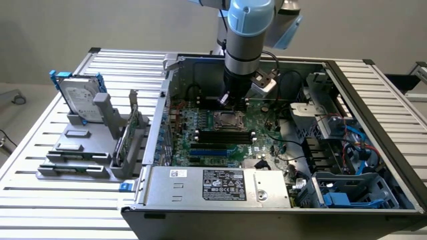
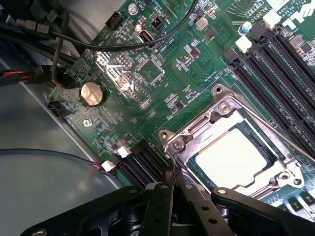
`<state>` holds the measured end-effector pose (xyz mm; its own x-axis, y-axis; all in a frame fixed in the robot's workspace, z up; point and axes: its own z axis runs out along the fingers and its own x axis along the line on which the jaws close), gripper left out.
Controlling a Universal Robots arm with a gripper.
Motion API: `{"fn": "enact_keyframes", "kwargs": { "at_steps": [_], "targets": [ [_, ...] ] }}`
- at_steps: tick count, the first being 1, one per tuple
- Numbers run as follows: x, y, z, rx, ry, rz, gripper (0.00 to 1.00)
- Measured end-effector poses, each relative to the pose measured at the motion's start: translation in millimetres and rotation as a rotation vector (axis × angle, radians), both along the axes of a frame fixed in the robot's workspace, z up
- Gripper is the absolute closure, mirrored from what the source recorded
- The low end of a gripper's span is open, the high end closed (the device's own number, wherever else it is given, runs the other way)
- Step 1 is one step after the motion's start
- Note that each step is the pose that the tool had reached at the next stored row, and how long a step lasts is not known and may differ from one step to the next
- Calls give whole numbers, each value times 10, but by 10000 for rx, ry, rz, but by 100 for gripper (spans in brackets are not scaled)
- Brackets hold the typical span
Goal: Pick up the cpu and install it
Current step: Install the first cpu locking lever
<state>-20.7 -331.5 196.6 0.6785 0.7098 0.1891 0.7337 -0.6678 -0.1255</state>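
The cpu (image 2: 234, 158), a flat square chip with a pale metal top, lies inside its socket on the green motherboard (image 2: 147, 105), framed by the socket's metal bracket (image 2: 199, 129). In the exterior view the cpu (image 1: 227, 120) sits mid-board inside the open computer case. My gripper (image 2: 173, 173) hangs just beside the socket's corner, its black fingers pressed together with nothing between them. From the exterior view the gripper (image 1: 226, 101) is low over the board, just behind the socket.
Black memory slots (image 1: 227, 136) run in front of the socket. A silver hard drive with blue rails (image 1: 80, 100) stands in a grey fixture at the exterior view's left. The power supply (image 1: 220, 185), case walls (image 1: 160, 100), cables (image 2: 123, 45) and a coin battery (image 2: 92, 93) surround the work area.
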Motion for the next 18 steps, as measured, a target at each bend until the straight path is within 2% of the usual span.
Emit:
{"fn": "enact_keyframes", "kwargs": {
  "at_steps": [18],
  "targets": [
    [0,-13,-3,-2,0,-79,89]
  ]
}}
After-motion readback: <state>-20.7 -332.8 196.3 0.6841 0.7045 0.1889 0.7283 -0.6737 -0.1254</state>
